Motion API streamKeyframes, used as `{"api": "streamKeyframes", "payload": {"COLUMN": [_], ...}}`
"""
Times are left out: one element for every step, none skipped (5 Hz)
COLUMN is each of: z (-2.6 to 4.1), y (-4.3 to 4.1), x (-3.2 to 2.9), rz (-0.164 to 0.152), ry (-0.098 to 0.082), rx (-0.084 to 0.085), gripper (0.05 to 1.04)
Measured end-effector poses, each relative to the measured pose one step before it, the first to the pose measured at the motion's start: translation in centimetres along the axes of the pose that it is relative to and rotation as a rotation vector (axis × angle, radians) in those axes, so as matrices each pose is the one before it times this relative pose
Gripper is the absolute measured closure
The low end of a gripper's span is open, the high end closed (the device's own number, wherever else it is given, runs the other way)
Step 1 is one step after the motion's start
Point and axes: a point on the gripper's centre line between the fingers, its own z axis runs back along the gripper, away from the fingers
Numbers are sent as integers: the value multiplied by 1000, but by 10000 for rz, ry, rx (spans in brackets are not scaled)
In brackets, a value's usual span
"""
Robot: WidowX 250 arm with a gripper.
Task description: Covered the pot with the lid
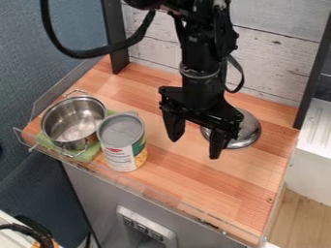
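So the round lid (251, 131), shiny silver metal with a smooth, slightly domed top, is lying flat on the right half of the counter, toward the far side. The black two-finger gripper (195, 148) hangs down in front of it and hides part of it, mostly its left side. The jaws are spread wide and have hold of nothing. The lid sits behind and to the right of the gap, just beside the right-hand finger from this angle. Can't tell if they're touching.

The matching-looking pot (73, 121) is over at the left end, well apart from the lid, and it's uncovered. It's polished stainless steel with thin loop handles, and you can see light streaking around the bare inside. It stands on a flat green mat (84, 155), and right beside it on the right is an upright tin can (123, 145) with a dull grey top and a paper label in white, green and yellow.

The counter (213, 189) is warm orange-brown wood in butcher-block strips, with a clear plastic rail (139, 191) along the near edge. Behind it is a wall of whitewashed planks (278, 53) with rough grain, and the wall on the left (32, 82) is bumpy blue.
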Motion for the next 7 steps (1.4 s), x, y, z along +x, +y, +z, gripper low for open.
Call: {"api": "streamKeyframes", "payload": {"z": [-684,-1085,-709,-923,-1303,-1802,-177], "y": [15,-213,-361,-192,110,250,247], "x": [-117,2760,2846,2714,1712,1033,753], "rz": [33,296,293,204,149,-107,18], "ry": [230,-228,-391,-252,-25,272,-41], "rx": [16,-40,-100,-107,62,273,72], "gripper": [85,85,85,85,85,129,403]}}
